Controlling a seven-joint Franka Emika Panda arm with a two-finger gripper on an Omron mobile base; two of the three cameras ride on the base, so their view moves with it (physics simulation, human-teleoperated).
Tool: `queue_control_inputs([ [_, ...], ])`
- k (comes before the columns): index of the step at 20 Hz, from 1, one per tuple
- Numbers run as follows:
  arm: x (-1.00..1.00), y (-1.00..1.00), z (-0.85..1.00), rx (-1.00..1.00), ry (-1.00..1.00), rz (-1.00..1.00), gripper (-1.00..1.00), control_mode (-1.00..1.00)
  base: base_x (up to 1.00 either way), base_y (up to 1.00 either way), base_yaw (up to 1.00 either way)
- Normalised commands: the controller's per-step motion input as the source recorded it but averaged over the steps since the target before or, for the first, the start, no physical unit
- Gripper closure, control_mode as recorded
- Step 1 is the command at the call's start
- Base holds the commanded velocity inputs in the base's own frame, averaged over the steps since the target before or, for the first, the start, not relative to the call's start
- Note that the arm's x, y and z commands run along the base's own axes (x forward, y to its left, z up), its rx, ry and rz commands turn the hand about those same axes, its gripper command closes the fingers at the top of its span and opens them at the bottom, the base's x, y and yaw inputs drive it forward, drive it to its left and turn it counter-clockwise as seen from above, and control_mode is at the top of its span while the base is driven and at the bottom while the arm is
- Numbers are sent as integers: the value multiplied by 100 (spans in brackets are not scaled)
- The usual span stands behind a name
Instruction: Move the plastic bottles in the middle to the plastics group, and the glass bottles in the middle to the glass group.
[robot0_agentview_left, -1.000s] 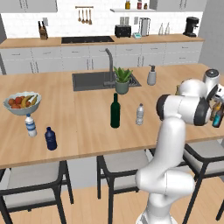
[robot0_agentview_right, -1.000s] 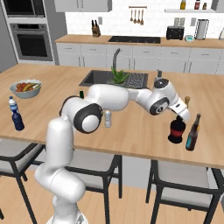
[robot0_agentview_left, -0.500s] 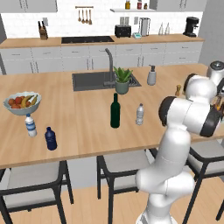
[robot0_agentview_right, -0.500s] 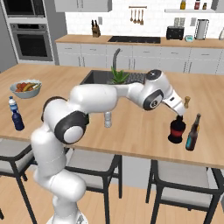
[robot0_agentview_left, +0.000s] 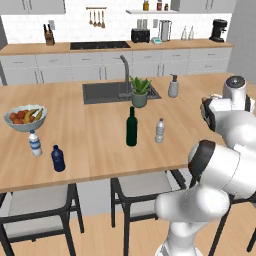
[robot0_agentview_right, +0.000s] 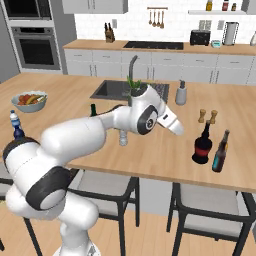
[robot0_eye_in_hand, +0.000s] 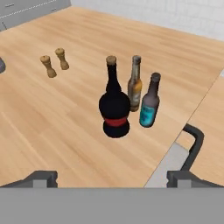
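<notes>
The squat black bottle with a red band (robot0_eye_in_hand: 114, 107) stands on the counter right beside the amber-brown bottle (robot0_eye_in_hand: 135, 85) and the teal bottle (robot0_eye_in_hand: 150, 103). My gripper (robot0_eye_in_hand: 113, 180) is open and holds nothing, and it is drawn back some way from the three. In the right base view the hand (robot0_agentview_right: 172, 125) hovers left of the black bottle (robot0_agentview_right: 202, 145). The tall green wine bottle (robot0_agentview_left: 131, 127) and the small clear bottle (robot0_agentview_left: 160, 131) stand mid-counter. At the left end are the blue-label bottle (robot0_agentview_left: 34, 143) and the navy bottle (robot0_agentview_left: 58, 158).
Two wooden shakers (robot0_eye_in_hand: 54, 62) stand behind the glass bottles. A fruit bowl (robot0_agentview_left: 25, 118), the sink (robot0_agentview_left: 105, 92), a potted plant (robot0_agentview_left: 140, 93) and a soap dispenser (robot0_agentview_left: 173, 86) sit on the counter. Chairs (robot0_eye_in_hand: 192, 144) line its near edge.
The hand has pulled back from above the black bottle toward the middle of the counter. The bottle stays standing beside the brown and teal bottles.
</notes>
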Motion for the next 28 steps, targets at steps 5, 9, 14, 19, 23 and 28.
queue_control_inputs([
  [5,-30,71,22,0,9,15,-100,-100,0,0,0],
  [9,-3,41,34,7,25,38,-100,-100,0,0,0],
  [14,6,44,29,18,42,60,-100,-100,0,0,0],
  [19,26,57,4,20,56,68,-100,-100,0,0,0],
  [23,31,59,-2,13,41,59,-100,-100,0,0,0],
  [28,10,40,-33,-3,-8,17,-100,-100,0,0,0],
])
